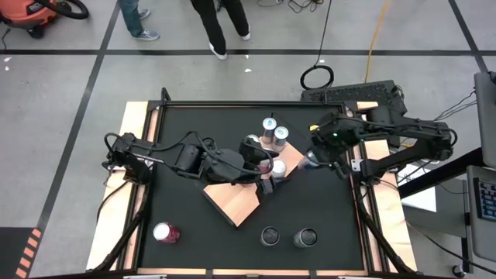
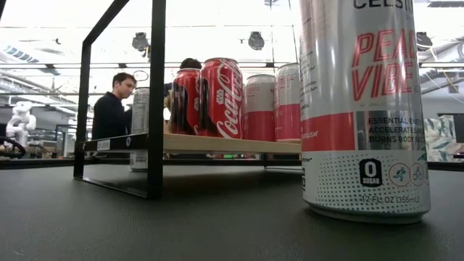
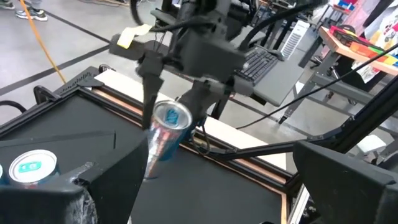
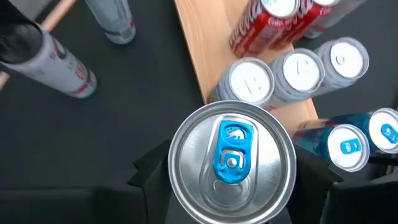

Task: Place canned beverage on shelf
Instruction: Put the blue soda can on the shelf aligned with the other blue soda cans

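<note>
Around me: grey concrete floor (image 1: 232, 74) with black tape lines (image 1: 77, 128), orange vacuum (image 1: 35, 14) in corner, people (image 1: 221, 23) standing behind, bright ceiling lights (image 2: 217, 14).

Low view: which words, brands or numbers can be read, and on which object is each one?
"PEACH VIBE", "0 SUGAR", "12 FL OZ (355mL)": tall silver-and-pink can on the black tabletop.
"Coca-Cola": red can on the light-brown wooden shelf.
Pink-and-white cans behind: print too small to read.

Two matte-black jointed arms, the left arm (image 1: 194, 159) and right arm (image 1: 387, 136), draped in looped black cables; the right gripper (image 3: 180, 102) shows a boxy dark body and slim black fingers (image 3: 151, 93).
</note>
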Robot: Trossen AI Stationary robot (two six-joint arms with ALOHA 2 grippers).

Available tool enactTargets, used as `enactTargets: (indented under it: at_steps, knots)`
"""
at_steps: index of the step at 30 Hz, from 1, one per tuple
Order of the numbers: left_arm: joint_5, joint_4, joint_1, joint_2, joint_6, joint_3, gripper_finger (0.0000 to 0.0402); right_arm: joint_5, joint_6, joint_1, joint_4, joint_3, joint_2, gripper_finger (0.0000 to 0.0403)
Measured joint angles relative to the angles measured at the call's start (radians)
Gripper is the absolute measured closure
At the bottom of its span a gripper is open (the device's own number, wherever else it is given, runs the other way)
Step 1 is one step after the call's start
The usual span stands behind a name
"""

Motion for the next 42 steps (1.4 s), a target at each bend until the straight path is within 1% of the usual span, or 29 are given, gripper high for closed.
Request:
enactTargets:
  at_steps: [6, 8, 16, 25, 30, 35, 42]
  knots:
    - [-0.007, -0.005, 0.001, 0.000, -0.003, 0.000, 0.0005, -0.003, -0.087, -0.063, 0.038, -0.033, 0.028, 0.0190]
    - [-0.007, -0.008, 0.004, 0.000, -0.004, 0.000, 0.0005, -0.024, -0.107, -0.084, 0.049, -0.042, 0.039, 0.0190]
    - [0.007, -0.035, 0.006, 0.000, -0.004, 0.000, 0.0005, -0.051, -0.113, -0.137, 0.054, -0.045, 0.066, 0.0190]
    - [0.027, -0.085, 0.009, 0.000, -0.004, 0.000, 0.0004, -0.051, -0.154, -0.174, 0.046, -0.045, 0.094, 0.0190]
    - [0.035, -0.115, 0.012, 0.000, -0.005, 0.000, 0.0004, -0.078, -0.183, -0.193, 0.054, -0.045, 0.133, 0.0190]
    - [0.046, -0.134, 0.014, 0.000, -0.005, 0.000, 0.0004, -0.080, -0.212, -0.217, 0.054, -0.045, 0.190, 0.0190]
    - [0.050, -0.133, 0.014, 0.000, -0.008, 0.000, 0.0004, -0.149, -0.220, -0.271, 0.053, -0.044, 0.253, 0.0190]
